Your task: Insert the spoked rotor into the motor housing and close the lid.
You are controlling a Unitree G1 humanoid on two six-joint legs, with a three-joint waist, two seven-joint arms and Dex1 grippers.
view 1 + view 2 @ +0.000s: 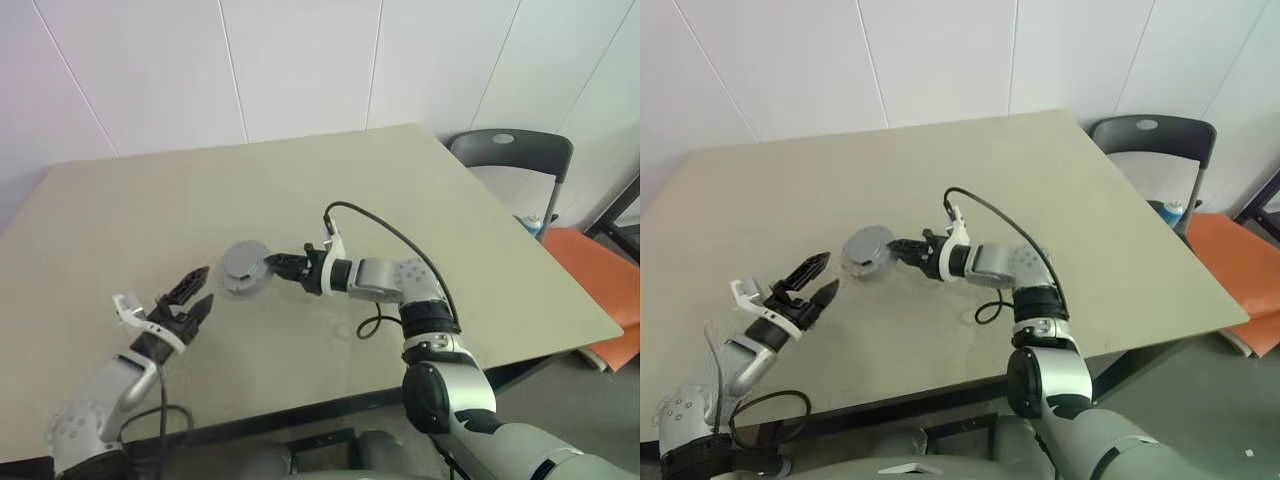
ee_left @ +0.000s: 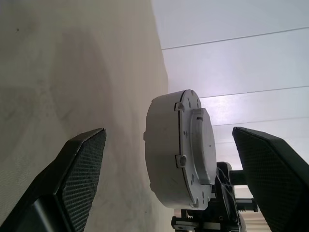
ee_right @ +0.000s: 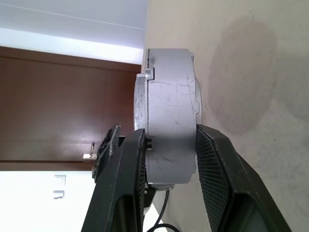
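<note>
Head views: closed grey motor housing (image 1: 243, 268) held above mid-tabletop (image 1: 130, 210), lid (image 2: 200, 145) already on, rotor presumably inside, not visible. Right gripper (image 1: 278, 265) reached in from the right, fingers pinching the housing's rim. Left gripper (image 1: 197, 291) was near-left of the housing, apart from it, fingers spread and empty.

Left wrist view: housing seen edge-on between the spread fingers (image 2: 77, 171), nothing touching them. Lid looked seated flush, bolt tabs lined up with the body; right gripper was visible behind it.

Right wrist view: fingers (image 3: 215, 169) clamped across the housing's thickness, one on each face, grip near the rim rather than centred.

Judgement: assembly looked essentially done; the step in hand was the handover to the left gripper. To do it well: keep the housing steady in the air until the left gripper holds it, then open the right fingers straight apart without dragging, back out to the right. Rim grip could tip the housing or shift the lid on a skewed release.
</note>
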